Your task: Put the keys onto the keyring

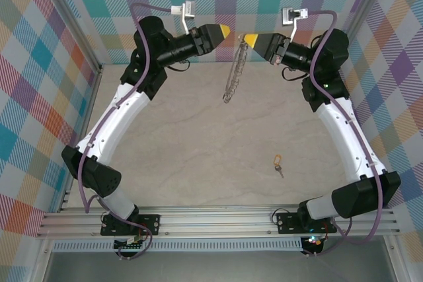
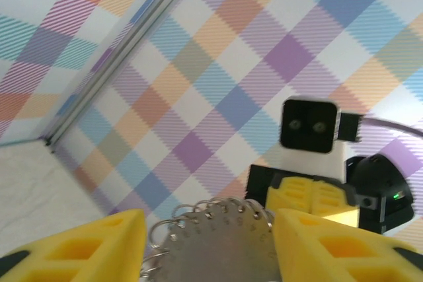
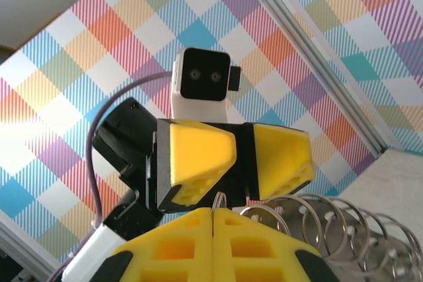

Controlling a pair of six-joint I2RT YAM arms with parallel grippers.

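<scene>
Right, keyring [image 1: 234, 74] hangs edge-on, top of its rim pinched in the right gripper [image 1: 246, 37]. Those jaws are pressed together, with 1 wire loop poking out at the seam. Everything below that grip dangles free and looks stiff. Left gripper [image 1: 227, 31] sits just beside the keyring's top on the opposite side, jaws spread with the ring still ahead of its 2 fingers. Neither pad touches it. Key [image 1: 277, 163] lies flat on the table [image 1: 165, 130], well apart from the keyring, on its near side and slightly to its right, with nothing close to it.

Risks as I read them:
- 1 pinch point on a stiff, disc-like ring, so a quick right-arm move could swing it or pull it out of the grip.
- If the left closes off-centre, it shoves the ring instead of clamping it.
- The key is tiny and flat, so it's easy to skid or miss on pickup.
- Threading onto a swaying ring likely fails, so steady it first.
</scene>
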